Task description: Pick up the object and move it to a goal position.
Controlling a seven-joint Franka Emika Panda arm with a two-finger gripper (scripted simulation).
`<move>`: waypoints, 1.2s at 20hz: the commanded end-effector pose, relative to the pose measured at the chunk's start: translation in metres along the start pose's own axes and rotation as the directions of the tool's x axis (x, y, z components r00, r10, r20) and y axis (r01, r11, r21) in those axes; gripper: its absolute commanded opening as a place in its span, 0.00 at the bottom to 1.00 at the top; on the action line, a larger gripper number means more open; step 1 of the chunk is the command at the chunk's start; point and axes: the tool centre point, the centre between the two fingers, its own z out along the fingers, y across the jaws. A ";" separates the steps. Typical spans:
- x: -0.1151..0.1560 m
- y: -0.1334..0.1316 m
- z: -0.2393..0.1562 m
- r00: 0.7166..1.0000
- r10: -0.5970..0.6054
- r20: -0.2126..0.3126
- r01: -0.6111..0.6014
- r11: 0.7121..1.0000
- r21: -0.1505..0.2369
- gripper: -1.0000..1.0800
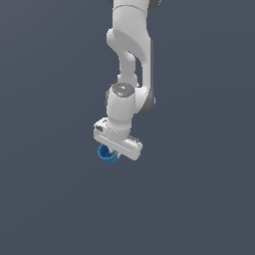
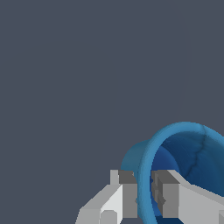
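Observation:
The object, a small bright blue cup (image 1: 105, 154), hangs just under the white gripper (image 1: 112, 155) in the exterior view, partly hidden by the hand. In the wrist view the cup (image 2: 186, 146) lies on its side with its hollow inside showing. Its rim wall runs between the two fingers, one finger outside the cup and the other finger (image 2: 168, 192) inside it. The gripper (image 2: 144, 192) is shut on that rim wall.
Only a flat dark grey surface (image 1: 50, 199) surrounds the arm in both views. The white arm (image 1: 130, 45) comes down from the top of the exterior view.

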 end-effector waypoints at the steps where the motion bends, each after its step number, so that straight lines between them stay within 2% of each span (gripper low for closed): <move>1: -0.002 0.003 -0.018 1.000 0.001 -0.003 -0.001 1.000 0.002 0.00; 24: -0.038 0.050 -0.216 1.000 0.001 -0.004 -0.001 1.000 0.001 0.00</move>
